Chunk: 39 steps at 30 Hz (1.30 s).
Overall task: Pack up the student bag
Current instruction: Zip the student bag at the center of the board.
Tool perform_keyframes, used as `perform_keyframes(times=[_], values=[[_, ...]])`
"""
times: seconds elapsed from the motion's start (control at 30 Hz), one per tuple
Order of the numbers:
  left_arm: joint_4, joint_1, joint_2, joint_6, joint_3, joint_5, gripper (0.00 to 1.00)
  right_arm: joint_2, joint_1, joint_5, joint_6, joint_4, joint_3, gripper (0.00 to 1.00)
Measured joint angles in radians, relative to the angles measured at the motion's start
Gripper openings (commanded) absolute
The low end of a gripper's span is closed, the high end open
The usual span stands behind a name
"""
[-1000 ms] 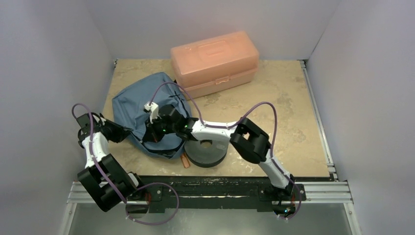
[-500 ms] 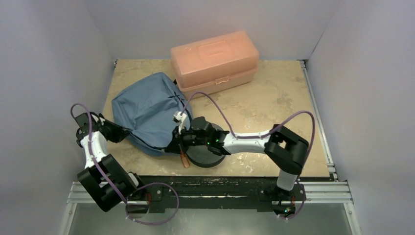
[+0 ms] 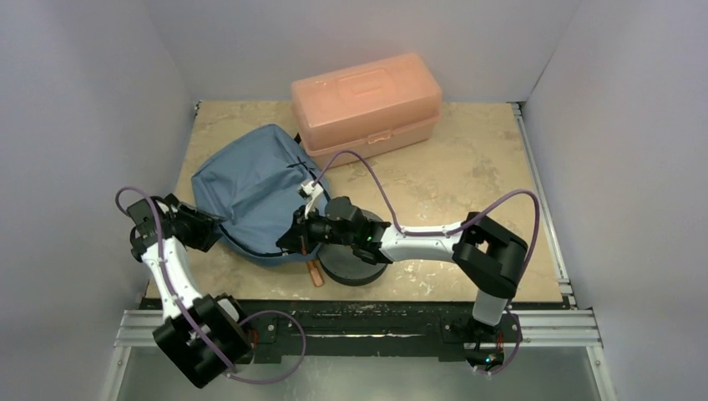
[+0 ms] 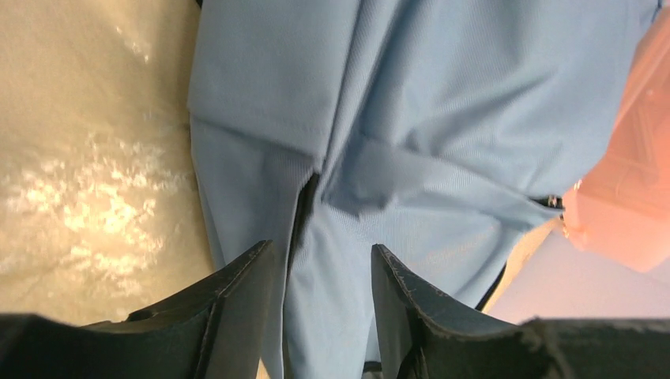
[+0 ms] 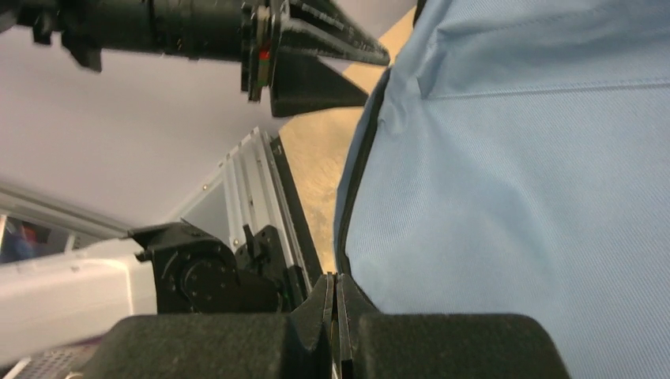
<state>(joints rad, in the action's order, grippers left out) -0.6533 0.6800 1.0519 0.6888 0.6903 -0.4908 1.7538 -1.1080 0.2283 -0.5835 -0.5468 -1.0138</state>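
Note:
The student bag [image 3: 250,188] is a slate-blue fabric backpack lying at the left of the table; it also fills the left wrist view [image 4: 442,103] and the right wrist view [image 5: 537,158]. My left gripper [image 3: 213,232] is at the bag's near-left edge. Its jaws [image 4: 320,249] stand open, with blue fabric and a dark seam lying between them. My right gripper [image 3: 285,241] is at the bag's near-right edge, by the black zipper trim. Its jaws [image 5: 337,278] are pressed together, and I see nothing between them.
A salmon-pink plastic box [image 3: 366,104] stands at the back, touching the bag's far-right side. A black round disc [image 3: 355,261] lies under my right forearm. A small orange-brown item [image 3: 316,273] lies near the front edge. Walls close in on three sides.
My right gripper has come out of the bag's opening to its near-right edge. The bag's top has fallen shut and lies flatter. My left arm's elbow has dropped nearer; its gripper stays at the bag.

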Motion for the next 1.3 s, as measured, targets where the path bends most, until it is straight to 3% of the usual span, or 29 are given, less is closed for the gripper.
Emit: perform_keyframes(times=[0.17, 0.3, 0.4, 0.67, 0.8, 0.9, 0.97, 1.03, 1.3], values=[[-0.124, -0.035, -0.253, 0.062, -0.063, -0.013, 0.49, 0.032, -0.003, 0.005, -0.009, 0.010, -0.064, 0.00], [-0.190, -0.169, -0.482, 0.199, -0.179, -0.060, 0.52, 0.033, -0.003, 0.006, -0.008, 0.021, -0.087, 0.00], [-0.232, -0.225, -0.557, 0.284, -0.230, -0.078, 0.54, 0.033, -0.004, 0.006, -0.008, 0.033, -0.088, 0.00], [-0.195, -0.254, -0.548, 0.398, -0.281, -0.117, 0.52, 0.033, -0.008, 0.005, -0.009, 0.054, -0.088, 0.00], [-0.178, -0.257, -0.519, 0.392, -0.281, -0.109, 0.37, 0.033, -0.014, 0.005, -0.008, 0.054, -0.088, 0.00], [-0.151, -0.258, -0.437, 0.372, -0.280, -0.116, 0.32, 0.033, -0.020, 0.004, -0.007, 0.055, -0.088, 0.00], [-0.137, -0.258, -0.387, 0.352, -0.280, -0.119, 0.20, 0.033, -0.024, 0.001, -0.001, 0.059, -0.088, 0.00], [-0.124, -0.260, -0.355, 0.324, -0.280, -0.115, 0.01, 0.033, -0.025, 0.001, 0.001, 0.063, -0.088, 0.00], [-0.201, -0.269, -0.320, 0.177, -0.157, 0.025, 0.00, -0.015, -0.015, -0.037, -0.019, 0.058, -0.055, 0.00]])
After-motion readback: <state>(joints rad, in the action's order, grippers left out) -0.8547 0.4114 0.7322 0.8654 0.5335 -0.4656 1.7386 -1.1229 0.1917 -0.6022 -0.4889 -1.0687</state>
